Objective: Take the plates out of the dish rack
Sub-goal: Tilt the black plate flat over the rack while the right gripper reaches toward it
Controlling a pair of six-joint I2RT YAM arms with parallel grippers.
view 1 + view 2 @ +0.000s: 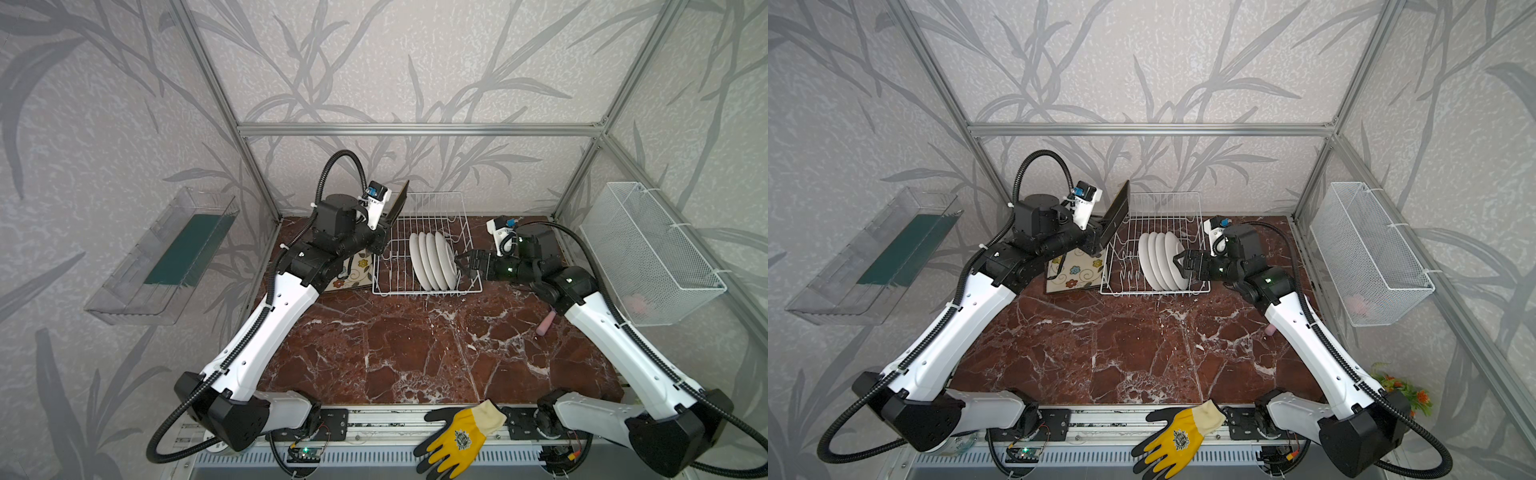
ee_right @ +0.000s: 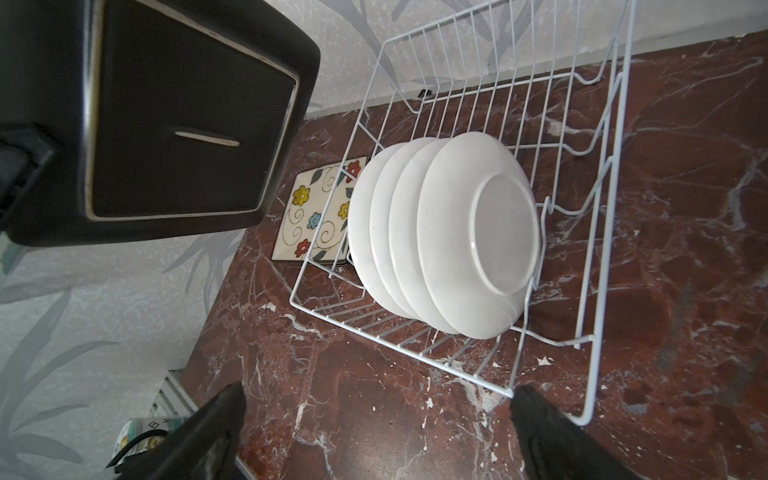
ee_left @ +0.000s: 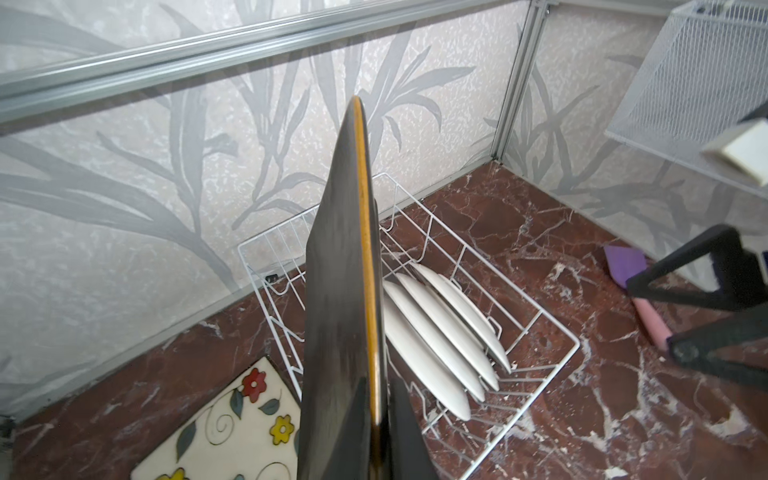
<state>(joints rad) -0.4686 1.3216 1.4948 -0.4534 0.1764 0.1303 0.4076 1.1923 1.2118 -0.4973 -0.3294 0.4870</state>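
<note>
left pincer grips a tilted square plate.

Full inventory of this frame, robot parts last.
white wire dish rack: 1, white, table back
round white plates: 4, white, upright in rack
black-backed square plate: 1, black, raised in left gripper
square cream flowered plate: 1 visible, cream, left of rack
clear plastic tray: 1, clear, left wall
white fine-mesh basket: 1, white, right wall
pink stick-shaped item: 1, pink, by right arm
yellow-and-black glove: 1, yellow, front rail
left gripper: 1, black, shut on square plate
right gripper: 1, black, open beside round white plates
</note>
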